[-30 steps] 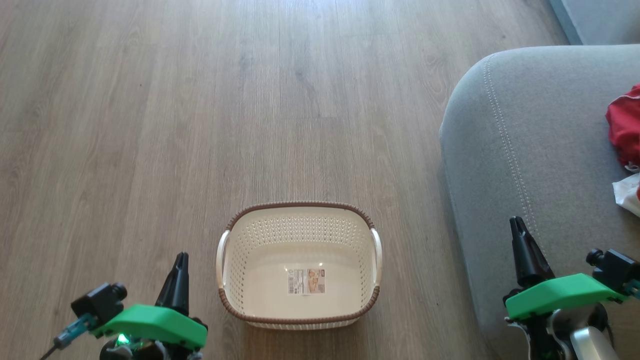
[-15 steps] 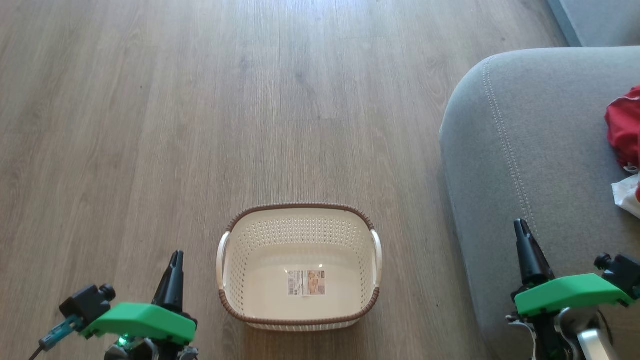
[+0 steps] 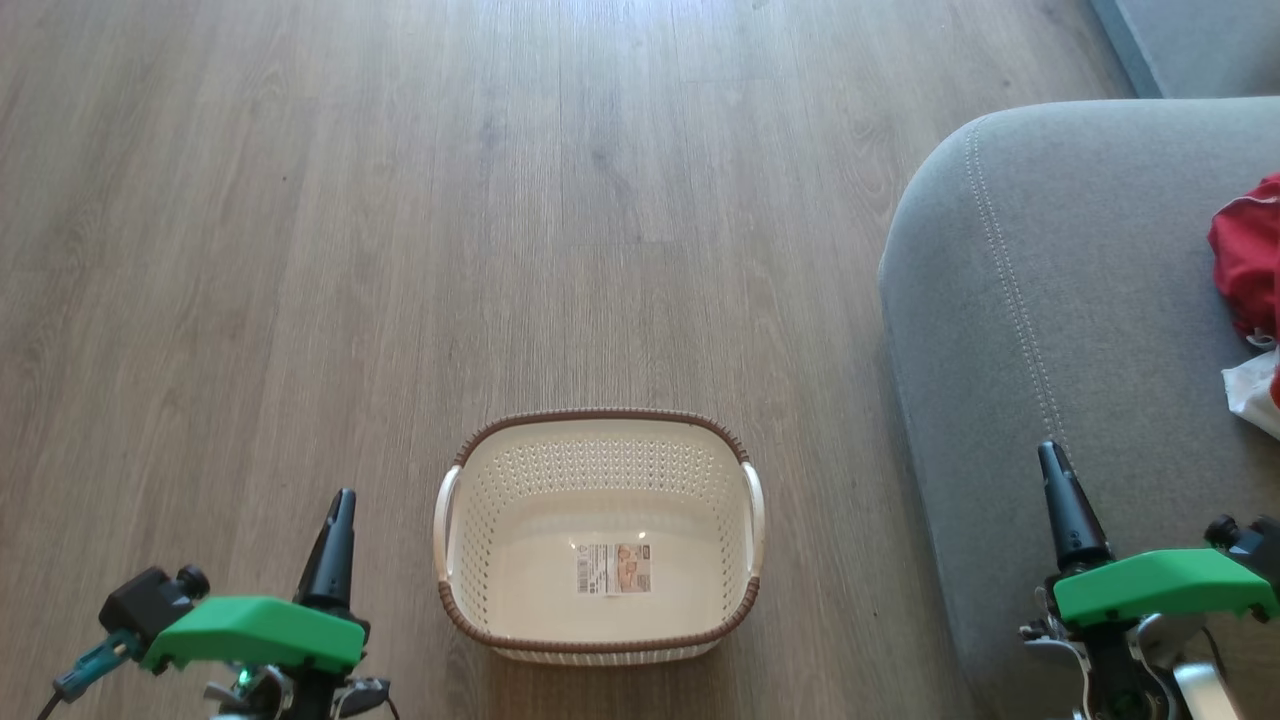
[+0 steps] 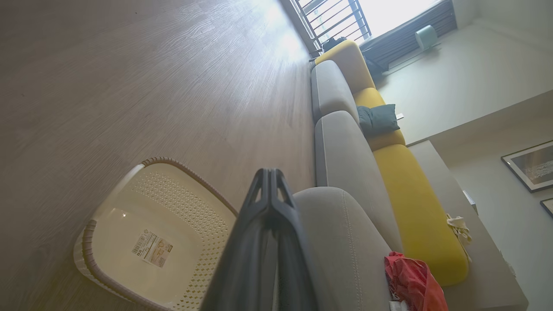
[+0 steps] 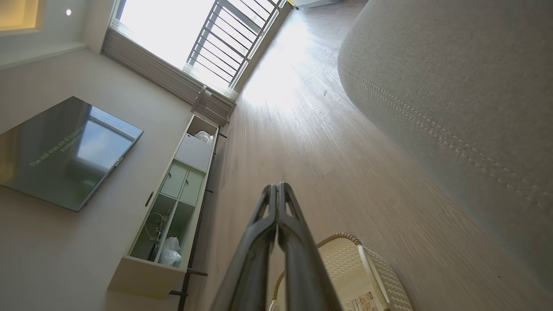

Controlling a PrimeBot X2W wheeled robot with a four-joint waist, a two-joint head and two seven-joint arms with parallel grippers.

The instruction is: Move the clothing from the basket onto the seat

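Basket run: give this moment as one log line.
basket empty, on floor | red clothes on seat | left jaws shut, beside basket | right jaws shut, by seat | nothing held

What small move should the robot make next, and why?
Probably just stop and park: the basket holds only its label sticker, the red clothing already lies on the seat, and the left gripper and right gripper are shut, holding nothing.
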